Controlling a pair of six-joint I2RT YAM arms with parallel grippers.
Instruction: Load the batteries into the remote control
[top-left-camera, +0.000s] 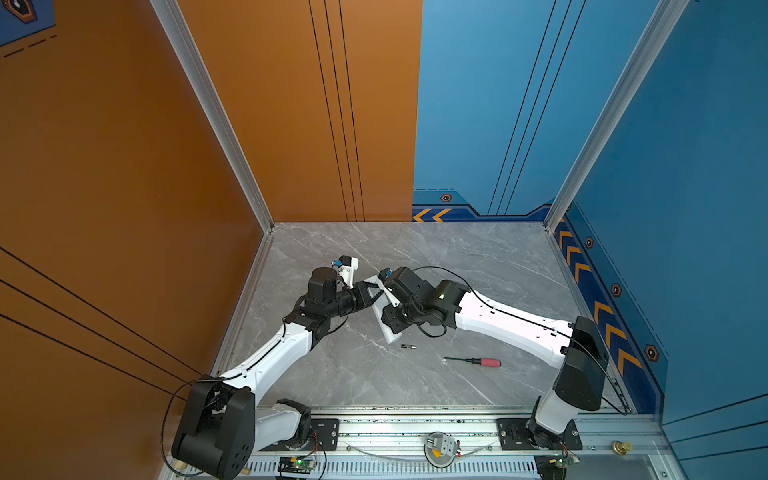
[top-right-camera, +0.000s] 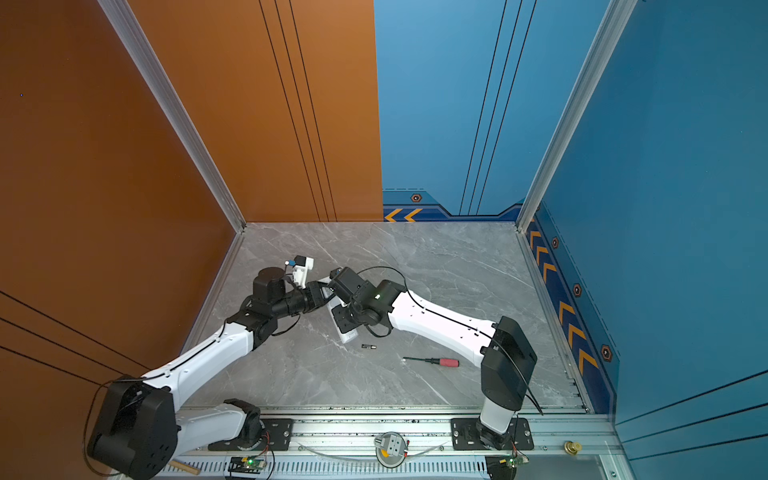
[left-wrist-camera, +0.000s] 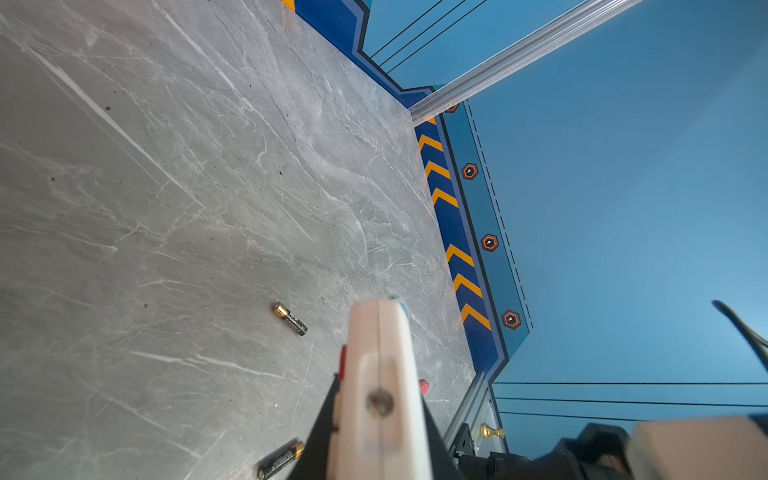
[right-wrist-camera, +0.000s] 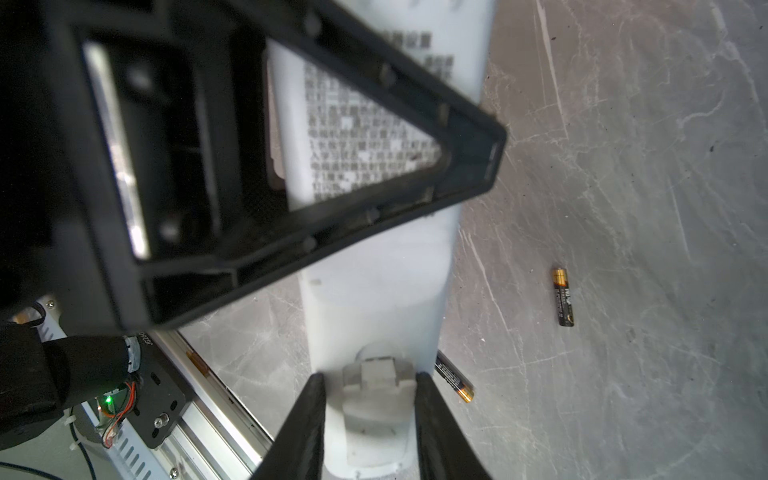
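The white remote control (top-left-camera: 390, 332) is tilted up off the marble floor, its printed back (right-wrist-camera: 374, 291) facing the right wrist camera. My left gripper (top-left-camera: 372, 291) is shut on its upper part, and that view shows the remote edge-on (left-wrist-camera: 378, 353). My right gripper (right-wrist-camera: 370, 386) is closing on the remote's lower end, a black finger at each side, beside the battery cover's latch tab (right-wrist-camera: 376, 370). Two dark batteries with gold ends lie on the floor: one apart (right-wrist-camera: 563, 297) (top-left-camera: 406, 345), one right beside the remote's end (right-wrist-camera: 455, 380) (left-wrist-camera: 280, 459).
A screwdriver with a red handle (top-left-camera: 473, 361) lies on the floor to the right of the battery. The metal rail (top-left-camera: 415, 428) with both arm bases runs along the front edge. Orange and blue walls enclose the floor on three sides.
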